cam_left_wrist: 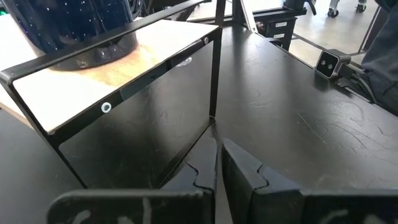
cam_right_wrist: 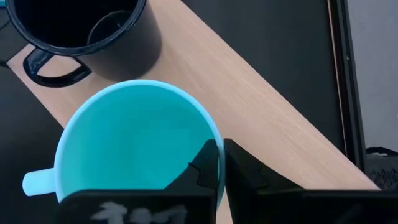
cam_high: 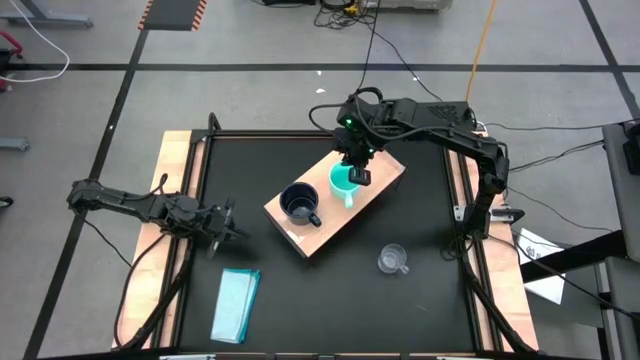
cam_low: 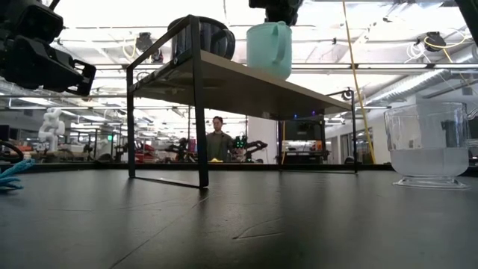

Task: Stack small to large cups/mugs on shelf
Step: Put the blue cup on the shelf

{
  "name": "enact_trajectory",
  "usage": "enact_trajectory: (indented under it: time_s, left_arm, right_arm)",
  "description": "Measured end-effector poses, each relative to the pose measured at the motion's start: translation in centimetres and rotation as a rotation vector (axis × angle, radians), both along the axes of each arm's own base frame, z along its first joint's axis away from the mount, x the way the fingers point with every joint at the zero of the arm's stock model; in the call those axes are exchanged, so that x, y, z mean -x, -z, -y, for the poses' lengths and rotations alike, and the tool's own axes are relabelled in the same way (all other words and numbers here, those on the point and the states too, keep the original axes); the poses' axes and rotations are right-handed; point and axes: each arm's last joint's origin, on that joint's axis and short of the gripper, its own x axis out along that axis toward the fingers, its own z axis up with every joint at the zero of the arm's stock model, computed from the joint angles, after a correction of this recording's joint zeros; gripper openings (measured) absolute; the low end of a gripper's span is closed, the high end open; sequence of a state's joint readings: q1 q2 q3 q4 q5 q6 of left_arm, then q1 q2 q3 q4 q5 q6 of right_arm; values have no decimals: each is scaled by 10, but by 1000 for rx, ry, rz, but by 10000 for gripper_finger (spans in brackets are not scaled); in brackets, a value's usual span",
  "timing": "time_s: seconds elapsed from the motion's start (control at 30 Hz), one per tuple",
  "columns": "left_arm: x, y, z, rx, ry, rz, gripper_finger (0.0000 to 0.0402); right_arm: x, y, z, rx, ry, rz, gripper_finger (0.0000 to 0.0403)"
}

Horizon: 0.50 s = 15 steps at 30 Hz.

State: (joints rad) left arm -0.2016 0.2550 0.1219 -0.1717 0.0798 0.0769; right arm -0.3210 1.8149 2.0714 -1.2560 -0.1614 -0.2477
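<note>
The wooden shelf point(cam_high: 372, 190) stands on dark legs at the table's middle. The dark navy mug point(cam_high: 298, 204) stands on its near-left part. The turquoise mug point(cam_high: 343, 181) is upright on the shelf's middle, handle point(cam_right_wrist: 37, 180) toward the near side. My right gripper point(cam_high: 357, 170) is shut on the turquoise mug's rim from above. The clear cup point(cam_high: 392, 260) stands on the table, near-right of the shelf. My left gripper point(cam_high: 222, 222) is shut and empty, left of the shelf, above the table. My right gripper pinches the turquoise mug's rim point(cam_right_wrist: 214, 138) on the side away from the handle, one finger point(cam_right_wrist: 202, 168) inside the mug and one point(cam_right_wrist: 245, 174) outside. The fingers point down. The mug is upright, its base point(cam_low: 278, 75) at the shelf top; whether it rests there does not show.
A folded pale-teal cloth point(cam_high: 236, 303) lies at the table's near left. The shelf's dark legs point(cam_low: 200, 112) leave open room under the board. A person point(cam_low: 218, 142) stands in the room beyond the table.
</note>
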Motion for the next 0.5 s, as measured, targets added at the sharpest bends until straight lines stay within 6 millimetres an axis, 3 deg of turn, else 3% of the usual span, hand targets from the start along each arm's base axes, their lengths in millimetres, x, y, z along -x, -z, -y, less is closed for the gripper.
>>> enact_trajectory:
  time_s: [0.5]
  left_arm:
    - [1, 2, 0, 25, -5, -26, 26]
  right_arm:
    - [-2, -1, -1, -20, -58, 41, 2]
